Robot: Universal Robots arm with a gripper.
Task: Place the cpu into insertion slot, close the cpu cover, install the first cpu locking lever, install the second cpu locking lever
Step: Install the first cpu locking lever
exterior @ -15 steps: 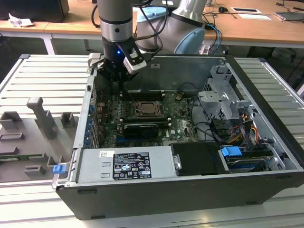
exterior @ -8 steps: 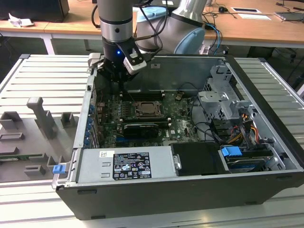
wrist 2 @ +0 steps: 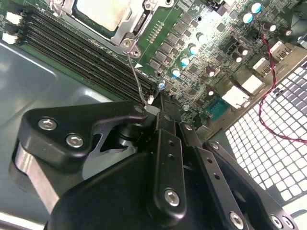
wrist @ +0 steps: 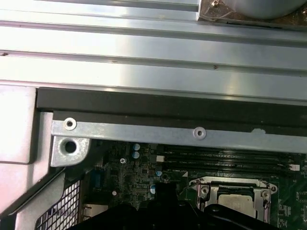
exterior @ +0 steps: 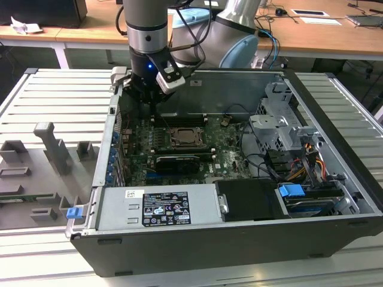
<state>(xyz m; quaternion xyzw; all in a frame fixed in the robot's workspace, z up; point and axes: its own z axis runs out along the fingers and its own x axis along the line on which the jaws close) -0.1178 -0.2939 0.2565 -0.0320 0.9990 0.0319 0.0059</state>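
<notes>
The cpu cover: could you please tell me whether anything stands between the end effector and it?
Nothing visible blocks it. In the second wrist view the end effector hangs near the cpu cover, which lies flat around the cpu; only a thin wire lever runs from the cover's corner towards the end effector.

My gripper (wrist 2: 160, 111) is matt black and smooth, pinned with bright steel screws (wrist 2: 171, 197). Just ahead of it a thin bare wire lever (wrist 2: 135, 72) glints. Beyond that, the cpu (wrist 2: 103, 12) has a pale satin metal top, framed by the cpu cover (wrist 2: 119, 32) in duller grey metal. The motherboard (wrist 2: 201, 62) under me is glossy green. Beside me the grille (wrist 2: 268, 143) is perforated sheet metal. The case rail (wrist: 144, 132) is bare grey metal under a matt black rim (wrist: 144, 103). The table (wrist: 144, 48) past it is smooth, ribbed, pale metal.
</notes>
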